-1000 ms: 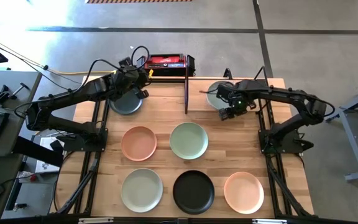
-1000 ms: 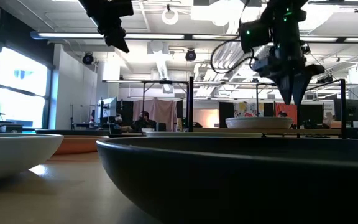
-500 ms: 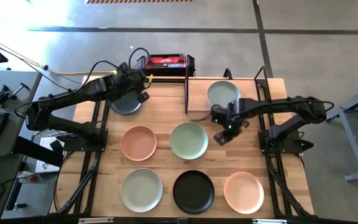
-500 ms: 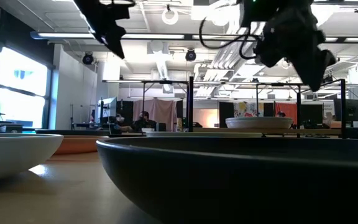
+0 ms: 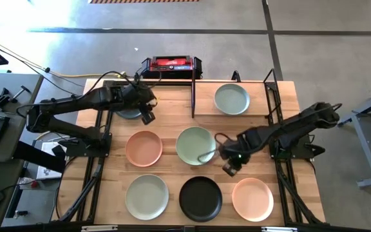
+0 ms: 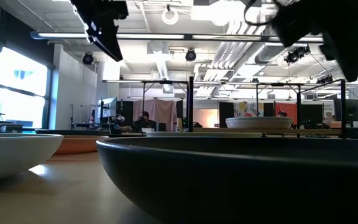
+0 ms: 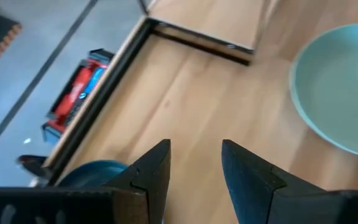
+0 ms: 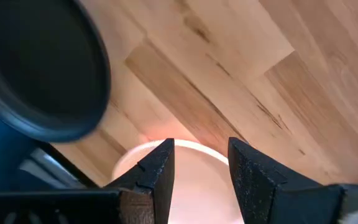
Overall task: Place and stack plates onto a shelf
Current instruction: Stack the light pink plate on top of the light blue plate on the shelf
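Observation:
Several plates lie flat on the table: peach (image 5: 143, 147), sage (image 5: 196, 145), pale (image 5: 147, 196), black (image 5: 200, 198) and peach (image 5: 252, 199). One sage plate (image 5: 232, 98) sits on the shelf (image 5: 205, 100) at the far right. A dark plate (image 5: 126, 113) lies at the far left, partly under my left arm. My left gripper (image 5: 148, 117) hovers open beside that dark plate. My right gripper (image 5: 229, 169) hangs open above the table, between the middle sage plate and the near-right peach plate (image 8: 197, 171), pointing down. Nothing is between either pair of fingers.
The shelf's upright black bar (image 5: 192, 90) stands between the two arms at the far side. A red and black box (image 5: 171, 64) sits just past the table's far edge. In the low view the black plate's rim (image 6: 229, 180) fills the foreground.
My right gripper has swung from above the shelf and its sage plate toward the table's near edge, rolling as it went, and now hangs by the near-right peach plate. My left gripper has shifted slightly off the dark plate toward the table's middle and turned. No plate has moved.

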